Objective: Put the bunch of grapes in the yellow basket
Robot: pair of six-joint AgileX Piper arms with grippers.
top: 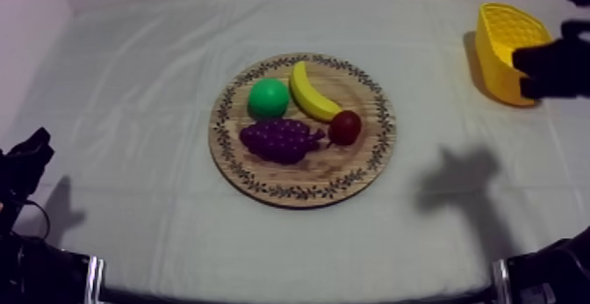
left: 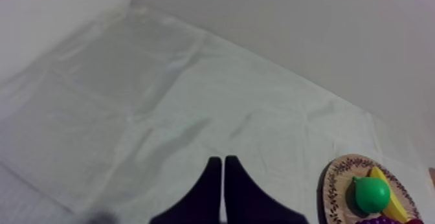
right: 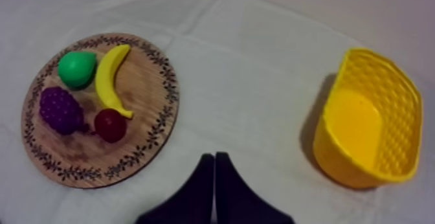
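The purple bunch of grapes [top: 279, 139] lies on the round wooden board [top: 351, 171] at its front left, beside a green pear [top: 268, 97], a banana [top: 312, 94] and a small red fruit [top: 344, 126]. In the right wrist view the grapes [right: 61, 109] rest on the board [right: 139, 152], and the yellow basket [right: 366, 126] stands off to the other side. My right gripper [right: 214, 156] is shut on nothing and hangs high between board and basket; from above it [top: 525, 72] overlaps the basket [top: 503, 35]. My left gripper [left: 223, 161] is shut, low at the table's left [top: 35, 145].
Grey-white cloth covers the table [top: 132, 88]. The right arm casts a shadow [top: 458, 177] on the cloth right of the board. From the left wrist, the board's edge [left: 331, 181] with the pear [left: 371, 193] shows far off.
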